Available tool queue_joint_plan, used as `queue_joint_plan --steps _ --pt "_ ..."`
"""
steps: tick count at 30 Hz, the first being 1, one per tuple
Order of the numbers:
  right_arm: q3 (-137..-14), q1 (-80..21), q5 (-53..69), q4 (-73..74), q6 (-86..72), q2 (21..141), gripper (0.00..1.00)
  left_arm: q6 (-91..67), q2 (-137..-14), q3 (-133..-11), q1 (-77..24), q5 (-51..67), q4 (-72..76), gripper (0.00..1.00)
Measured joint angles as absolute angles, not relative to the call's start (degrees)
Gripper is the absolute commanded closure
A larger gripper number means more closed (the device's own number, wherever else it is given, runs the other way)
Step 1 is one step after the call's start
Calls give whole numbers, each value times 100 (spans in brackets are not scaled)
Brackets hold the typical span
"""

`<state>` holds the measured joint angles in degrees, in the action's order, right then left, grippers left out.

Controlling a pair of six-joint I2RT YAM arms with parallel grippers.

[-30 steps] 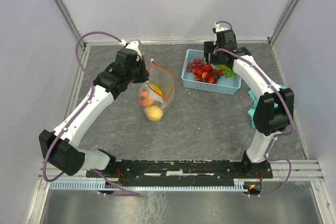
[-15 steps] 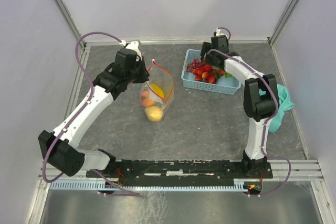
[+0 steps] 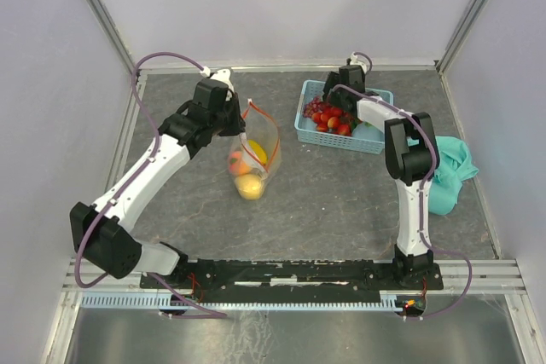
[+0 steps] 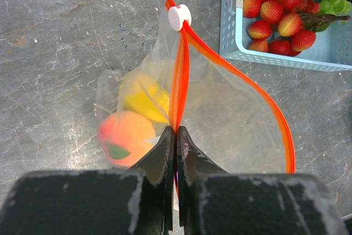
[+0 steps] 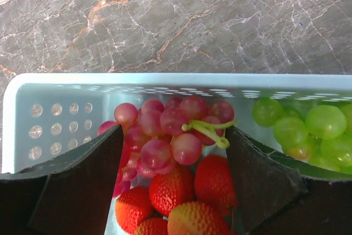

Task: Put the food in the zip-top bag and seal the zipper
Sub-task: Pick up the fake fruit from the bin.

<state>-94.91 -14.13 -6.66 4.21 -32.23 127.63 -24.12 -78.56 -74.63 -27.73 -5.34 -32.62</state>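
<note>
the zip-top bag (image 3: 253, 153) hung left of centre, peach (image 4: 126, 136) and lemon (image 4: 146, 100) inside, its zipper (image 4: 180, 75) pinched in the closed left gripper (image 4: 176, 130). the right gripper (image 5: 173, 133) gaped over purple grapes (image 5: 165, 122) by the basket's (image 5: 55, 81) far rim. grey marbled table (image 3: 341, 202) lay between, pale walls around.

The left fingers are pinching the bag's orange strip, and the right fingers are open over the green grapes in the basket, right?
Not quite. In the right wrist view the right fingers are open over the purple grapes; the green grapes sit off to the side. The rest is right.
</note>
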Motion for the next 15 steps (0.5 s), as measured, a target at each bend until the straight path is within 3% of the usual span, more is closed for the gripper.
queue_joint_plan --steps 7,15 --pt "-9494 -1398 -611 -45 -3299 13023 32 -2412 -8047 -7531 -2775 -416 -3247 97" --pt "-9456 -1374 -381 -489 -3166 13047 69 -2408 -8097 -7634 -2775 -386 -3264 97"
